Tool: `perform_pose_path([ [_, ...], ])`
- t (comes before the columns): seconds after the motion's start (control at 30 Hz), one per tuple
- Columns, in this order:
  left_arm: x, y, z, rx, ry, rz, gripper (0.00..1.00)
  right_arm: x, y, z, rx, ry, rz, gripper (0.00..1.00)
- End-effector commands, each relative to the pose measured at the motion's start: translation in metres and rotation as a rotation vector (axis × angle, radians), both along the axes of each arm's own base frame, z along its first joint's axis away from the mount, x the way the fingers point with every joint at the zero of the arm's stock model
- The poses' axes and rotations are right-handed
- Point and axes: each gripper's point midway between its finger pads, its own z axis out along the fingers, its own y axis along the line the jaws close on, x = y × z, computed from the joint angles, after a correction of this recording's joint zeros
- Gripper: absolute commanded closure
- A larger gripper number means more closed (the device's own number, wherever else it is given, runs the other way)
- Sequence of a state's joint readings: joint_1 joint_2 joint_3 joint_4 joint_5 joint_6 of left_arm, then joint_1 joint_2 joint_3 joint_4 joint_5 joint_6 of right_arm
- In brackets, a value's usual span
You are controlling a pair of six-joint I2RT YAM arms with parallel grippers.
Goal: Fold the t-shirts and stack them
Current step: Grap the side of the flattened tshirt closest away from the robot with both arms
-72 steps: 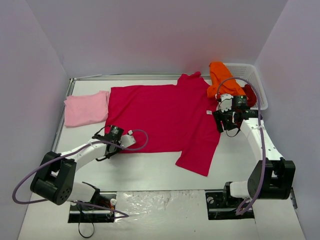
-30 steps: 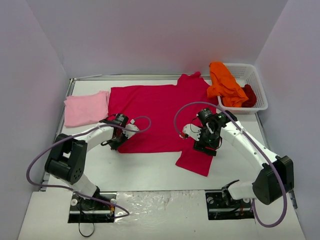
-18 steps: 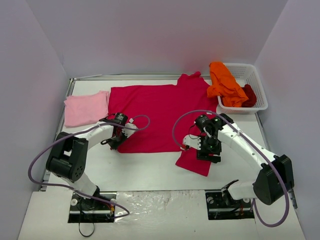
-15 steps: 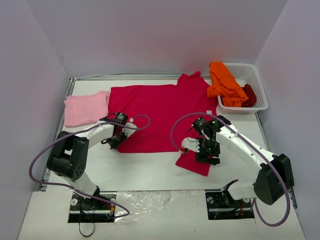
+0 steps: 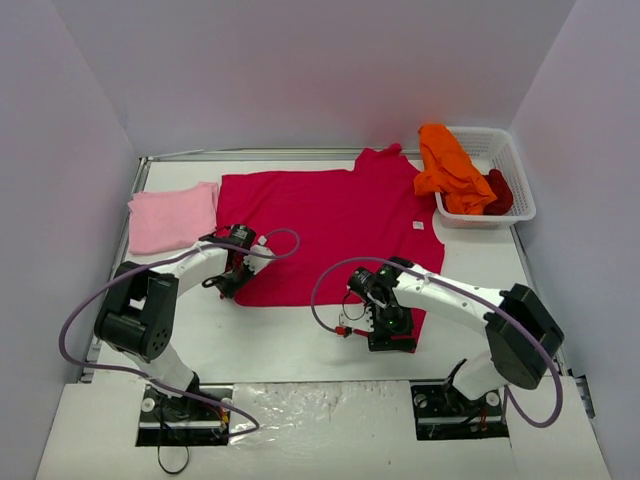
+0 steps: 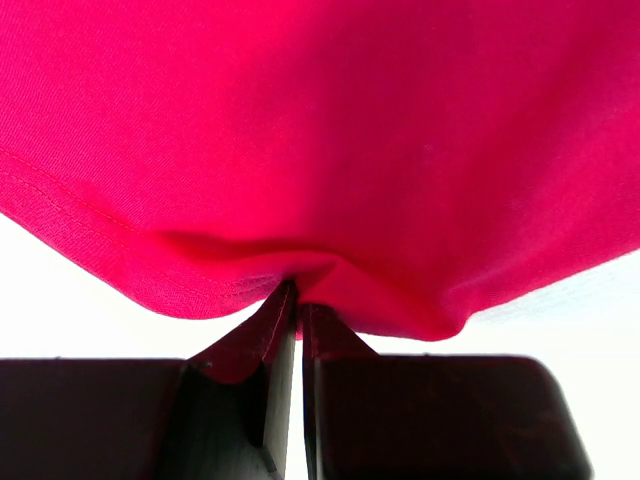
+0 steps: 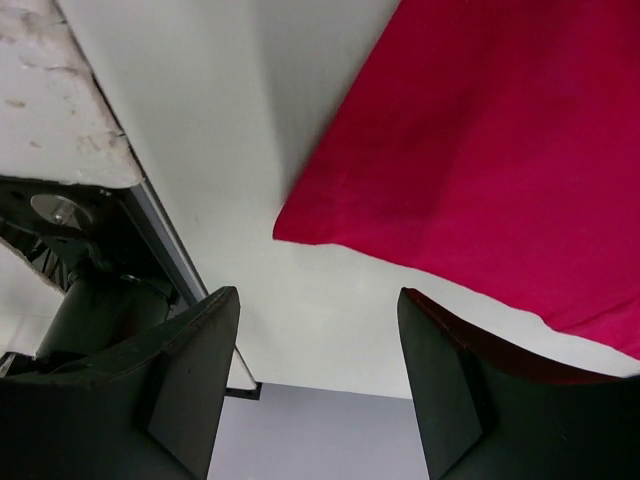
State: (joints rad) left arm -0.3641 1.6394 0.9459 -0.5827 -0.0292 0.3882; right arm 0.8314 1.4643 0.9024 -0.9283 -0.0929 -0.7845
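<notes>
A large crimson-magenta t-shirt (image 5: 330, 225) lies spread flat mid-table. My left gripper (image 5: 232, 288) is at its near left hem corner; the left wrist view shows that gripper (image 6: 297, 300) shut on a pinched fold of the crimson cloth (image 6: 330, 150). My right gripper (image 5: 385, 338) hangs low over the shirt's near right corner, open. In the right wrist view the right gripper (image 7: 320, 300) has bare table between its fingers and the crimson edge (image 7: 500, 150) just beyond them. A folded pale pink t-shirt (image 5: 172, 218) lies far left. An orange t-shirt (image 5: 450, 165) drapes over the basket rim, a dark red one (image 5: 497, 190) inside.
The white mesh basket (image 5: 512, 150) stands at the back right corner. A bare strip of white table (image 5: 280, 335) runs between the shirt's near hem and the arm bases. Purple cables loop beside both arms. Walls close in on three sides.
My right arm has swung from the shirt's right side toward me, down to its near right corner, its jaws still open. The left gripper has closed on the hem, almost in place.
</notes>
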Motion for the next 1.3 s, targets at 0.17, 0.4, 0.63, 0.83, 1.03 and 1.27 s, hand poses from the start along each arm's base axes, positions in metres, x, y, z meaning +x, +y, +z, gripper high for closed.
perform_pose_path([
  [0.17, -0.002, -0.002, -0.007, -0.019, 0.036, 0.015, 0.98, 0.004, -0.003, -0.018, -0.097, -0.01, -0.101, 0.39],
  [0.4, -0.002, -0.001, -0.005, -0.021, 0.03, 0.013, 0.98, 0.0, -0.003, -0.027, -0.149, 0.023, -0.16, 0.41],
  [0.63, -0.002, -0.001, -0.002, -0.025, 0.019, 0.01, 0.98, -0.01, 0.001, -0.031, -0.166, 0.074, -0.216, 0.43],
  [0.83, -0.002, -0.002, -0.001, -0.025, 0.017, 0.011, 0.98, -0.013, -0.001, -0.03, -0.193, 0.064, -0.244, 0.48],
  [1.03, -0.004, -0.005, 0.0, -0.049, 0.024, 0.008, 0.98, -0.007, -0.005, -0.029, -0.231, 0.012, -0.301, 0.51],
  [1.27, -0.003, -0.006, 0.002, -0.049, 0.019, 0.009, 0.98, -0.007, -0.009, -0.037, -0.265, 0.053, -0.326, 0.54],
])
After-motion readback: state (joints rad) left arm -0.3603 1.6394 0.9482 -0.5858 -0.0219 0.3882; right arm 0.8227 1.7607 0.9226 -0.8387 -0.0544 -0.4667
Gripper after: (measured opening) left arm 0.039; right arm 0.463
